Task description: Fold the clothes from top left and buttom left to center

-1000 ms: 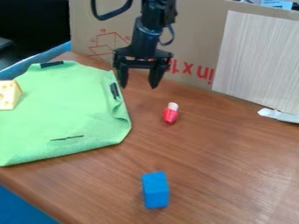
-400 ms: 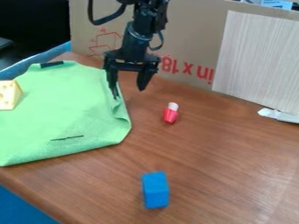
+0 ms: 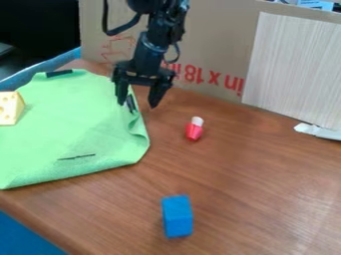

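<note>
the hand [image 3: 138, 105] is positioned at the upper right edge of the green cloth [image 3: 73, 119], as seen in the camera view. state of the hand: open, with its two fingers set well apart and pointing down. no object is clamped between them. one finger overlaps the cloth's edge in the view; the other is over the tabletop [image 3: 246, 184] just beside it. contact between finger and cloth cannot be determined. a black strip [image 3: 130, 103] on the cloth's right edge appears between the fingers.

the cloth is spread over the left part of the tabletop. its right edge is partly turned over. a second black strip [image 3: 59, 73] is located at its far edge, and a thin dark line [image 3: 77, 157] near its near edge. a toy cheese wedge [image 3: 9, 108] rests on its left side.

the tabletop is brown with a wood grain. to the right of the cloth: a small red bottle with a white cap [image 3: 194, 130]. nearer the camera than the cloth, and to its right: a blue block [image 3: 177, 216].

behind the cloth: a cardboard panel [image 3: 220, 45] with red print. far right of the cloth: a pale wood-grain board [image 3: 296, 64], upright, with a white object [image 3: 319, 131] at its base.
</note>
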